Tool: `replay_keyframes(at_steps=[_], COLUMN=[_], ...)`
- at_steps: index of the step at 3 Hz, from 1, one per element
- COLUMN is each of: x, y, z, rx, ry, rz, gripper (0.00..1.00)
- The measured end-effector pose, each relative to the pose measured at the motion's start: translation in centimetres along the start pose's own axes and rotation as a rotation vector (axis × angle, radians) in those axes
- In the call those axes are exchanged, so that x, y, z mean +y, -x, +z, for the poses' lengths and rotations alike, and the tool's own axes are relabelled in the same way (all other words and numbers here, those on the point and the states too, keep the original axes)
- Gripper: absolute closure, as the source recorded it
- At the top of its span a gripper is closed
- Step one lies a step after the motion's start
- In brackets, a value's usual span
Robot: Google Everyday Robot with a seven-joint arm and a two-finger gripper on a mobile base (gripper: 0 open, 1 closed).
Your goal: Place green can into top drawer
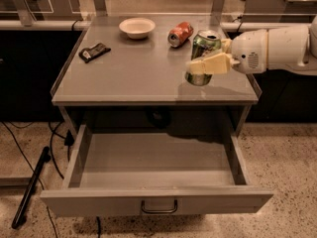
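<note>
The green can (202, 46) with a silver top is upright and held off the tabletop at the table's right side. My gripper (204, 62) comes in from the right on a white arm and is shut on the green can, its pale fingers (210, 64) across the can's lower half. The top drawer (156, 200) stands pulled out below the table, wide and shallow, with a dark pull handle (159, 208) on its front panel. The inside of the drawer holds nothing that I can see.
On the grey table (133, 73) an orange-red can (180, 33) lies on its side at the back, next to a white bowl (137, 27). A dark wrapped snack (94, 52) lies at the left. A black rod (30, 187) and cables lie on the floor at the left.
</note>
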State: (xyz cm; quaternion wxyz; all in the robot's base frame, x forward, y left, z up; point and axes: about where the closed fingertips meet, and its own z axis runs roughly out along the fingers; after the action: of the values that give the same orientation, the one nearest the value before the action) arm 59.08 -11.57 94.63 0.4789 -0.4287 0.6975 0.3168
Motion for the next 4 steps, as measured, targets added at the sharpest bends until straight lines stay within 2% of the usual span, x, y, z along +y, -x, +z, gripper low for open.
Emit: replay_keyframes(at_steps=[1, 2, 3, 4], x=[2.8, 6.7, 9.2, 10.2], y=[0.5, 0.5, -1.4, -4.3], z=[-1.8, -3.0, -2.4, -1.0], rx=[-0.016, -0.045, -0.087, -0.120], ry=[0.016, 0.051, 0.090, 0.116], rz=[-0.027, -0.071, -0.117, -0.160], gripper=[1.00, 1.00, 1.00, 1.00])
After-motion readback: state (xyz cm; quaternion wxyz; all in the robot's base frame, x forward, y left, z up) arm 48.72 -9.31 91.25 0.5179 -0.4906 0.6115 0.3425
